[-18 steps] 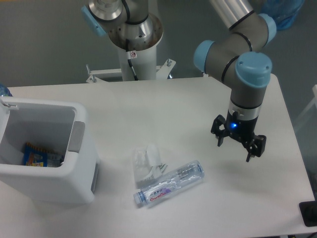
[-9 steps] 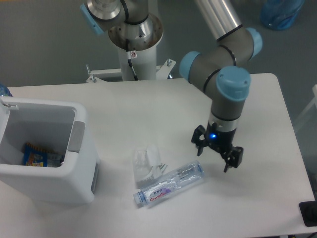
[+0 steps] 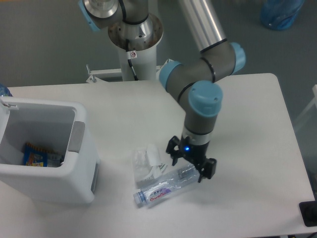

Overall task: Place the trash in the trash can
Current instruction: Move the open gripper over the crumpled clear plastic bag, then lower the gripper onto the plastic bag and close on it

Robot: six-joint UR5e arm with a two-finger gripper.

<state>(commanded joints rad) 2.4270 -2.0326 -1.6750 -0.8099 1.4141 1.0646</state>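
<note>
A clear plastic bottle (image 3: 161, 188) with a white-and-purple label lies on its side near the table's front, cap end toward the left. A crumpled clear wrapper (image 3: 146, 163) rests against its upper left side. My gripper (image 3: 189, 161) hangs open well above the bottle's right end. Nothing is held between the fingers. The white trash can (image 3: 79, 183) stands at the left edge of the table, and a colourful packet lies inside it.
The arm's base column (image 3: 133, 44) rises at the table's back centre. A blue object (image 3: 277, 15) sits on the floor at the upper right. A dark object (image 3: 308, 213) shows at the lower right corner.
My gripper has travelled left and slightly down across the table, from the right side to directly over the bottle's right end. It stays open. Bottle and wrapper have not moved.
</note>
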